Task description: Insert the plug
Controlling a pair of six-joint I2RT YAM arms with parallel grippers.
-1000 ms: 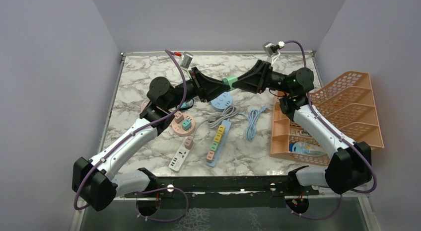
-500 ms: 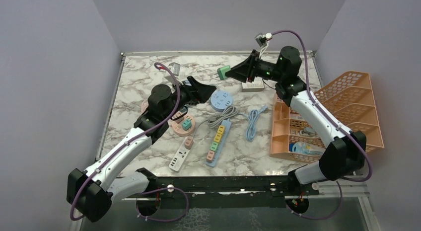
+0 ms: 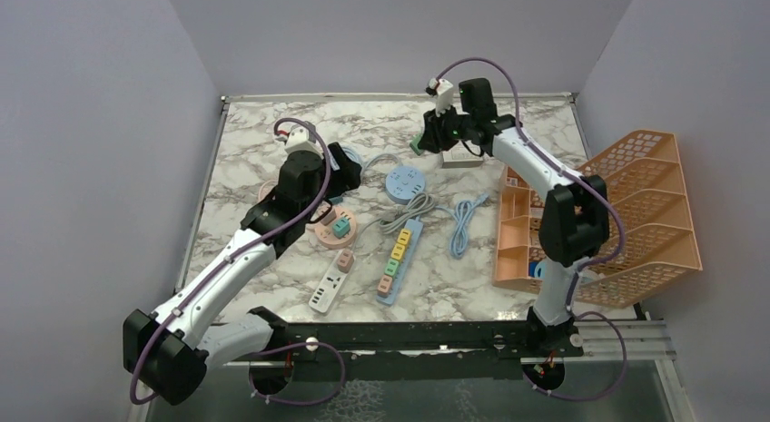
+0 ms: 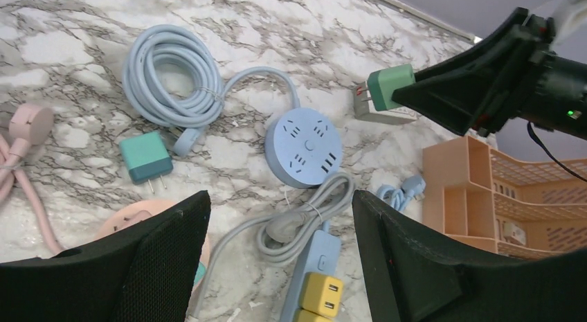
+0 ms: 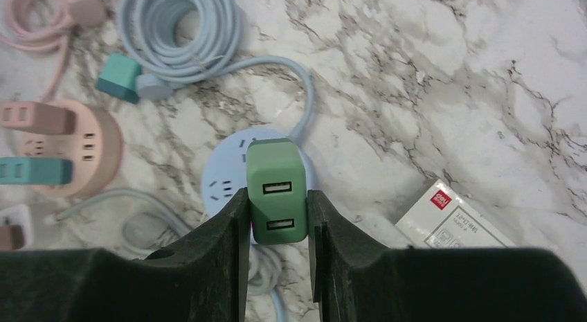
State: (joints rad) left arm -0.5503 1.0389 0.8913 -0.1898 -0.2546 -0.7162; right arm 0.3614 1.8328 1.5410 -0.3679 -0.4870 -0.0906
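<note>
Left claw (image 4: 280, 197) let go, drew back; now spread, empty. Right claw (image 5: 277, 197) swung rearward, pinching green plug (image 5: 277, 190) by sides, prongs forward. Handover looks done. Blue socket (image 5: 221, 180) on table (image 5: 450, 73) lies ahead of, below claw tips; next likely: lower, line prongs with slots.

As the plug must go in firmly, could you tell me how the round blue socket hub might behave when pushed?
The round pale-blue plastic socket hub lies flat and low, so it probably slides rather than tips. Its coiled blue cord looks floppy and would likely trail behind. The glossy marble tabletop probably offers little grip.
</note>
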